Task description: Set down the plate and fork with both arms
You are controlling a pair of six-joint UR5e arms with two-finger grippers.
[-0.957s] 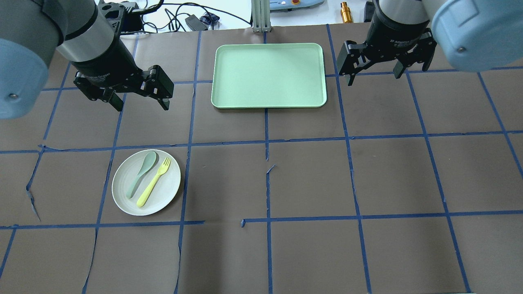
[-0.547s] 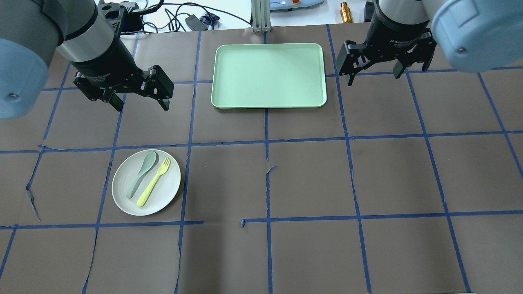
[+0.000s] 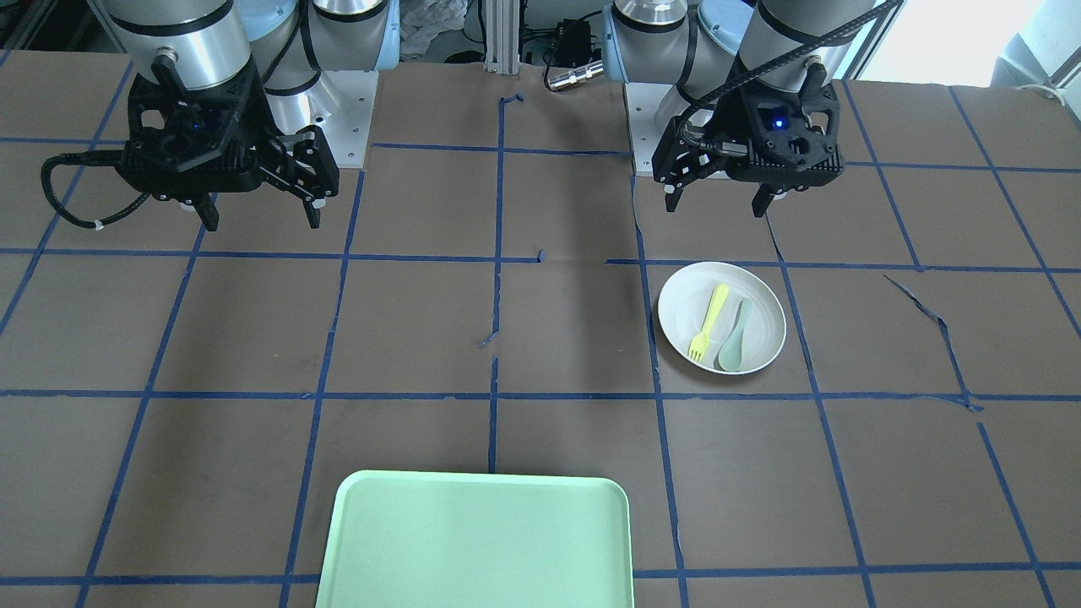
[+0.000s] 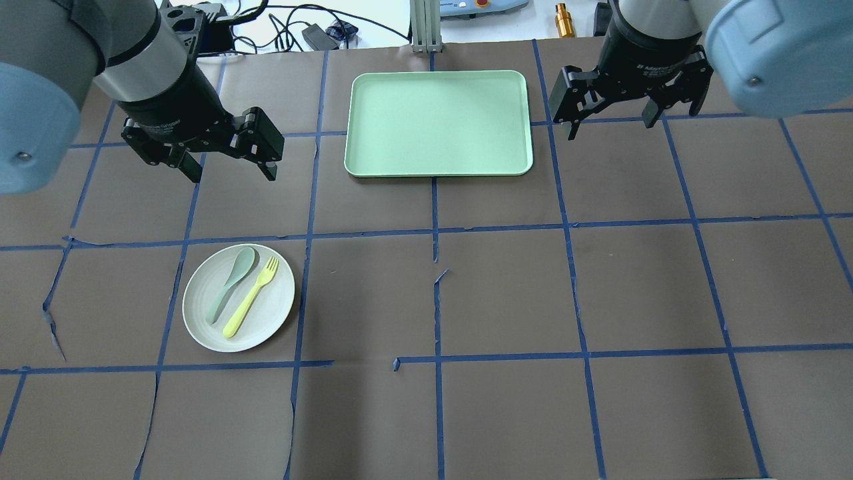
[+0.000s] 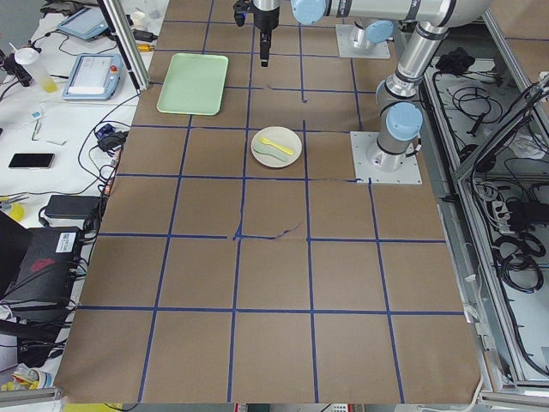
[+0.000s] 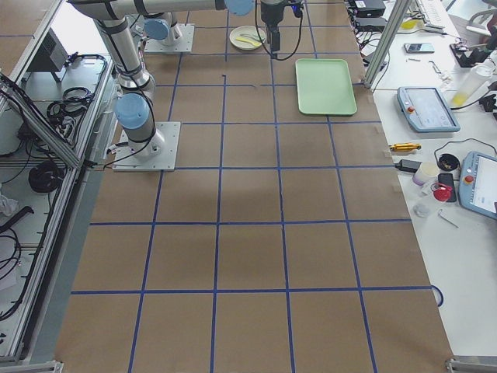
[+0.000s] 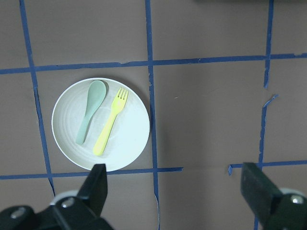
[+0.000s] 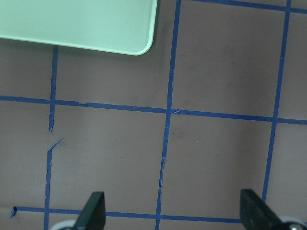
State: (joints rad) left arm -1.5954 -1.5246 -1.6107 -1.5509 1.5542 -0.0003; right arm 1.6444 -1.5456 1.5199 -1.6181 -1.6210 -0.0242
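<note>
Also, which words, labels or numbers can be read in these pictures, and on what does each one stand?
No text reads clearly.
White print on the body of the left gripper: too blurred to read.
White print on the body of the right gripper: too blurred to read.
The plate, fork, spoon and tray show no marking.

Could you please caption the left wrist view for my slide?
Open left gripper hovering near the plate, which holds fork and spoon.
</note>
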